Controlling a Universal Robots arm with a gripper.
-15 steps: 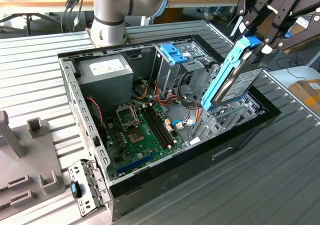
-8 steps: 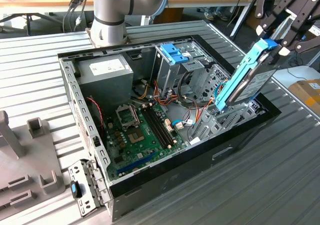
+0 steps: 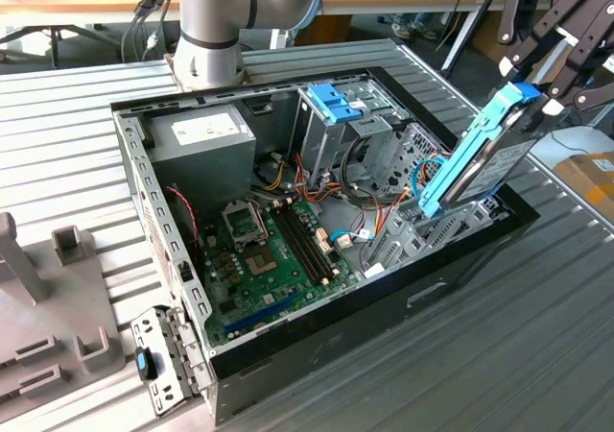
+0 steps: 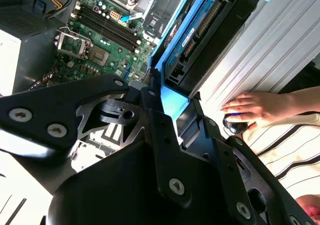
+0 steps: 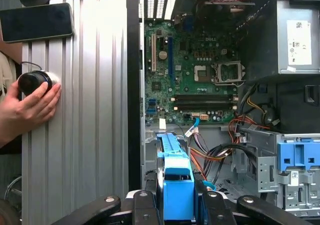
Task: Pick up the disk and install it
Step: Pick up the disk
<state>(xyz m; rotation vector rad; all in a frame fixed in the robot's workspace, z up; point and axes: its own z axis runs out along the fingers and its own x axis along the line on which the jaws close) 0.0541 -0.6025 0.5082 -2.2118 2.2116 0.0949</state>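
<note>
Above PC case [image 3: 432, 288], claw [image 5: 177, 205] clamps disk [image 3: 470, 163] top.

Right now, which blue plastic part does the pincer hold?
The flat dark hard drive in blue rails, clamped by the pincer, tilted; the blue latch sits apart on the grey metal cage.

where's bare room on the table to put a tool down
Bare ribbed table along the computer case's black side, at the exterior view's right; another patch bordered by the case and the grey fixture. Crowded: inside the case, cables near the tilted disk in the gripper.
</note>
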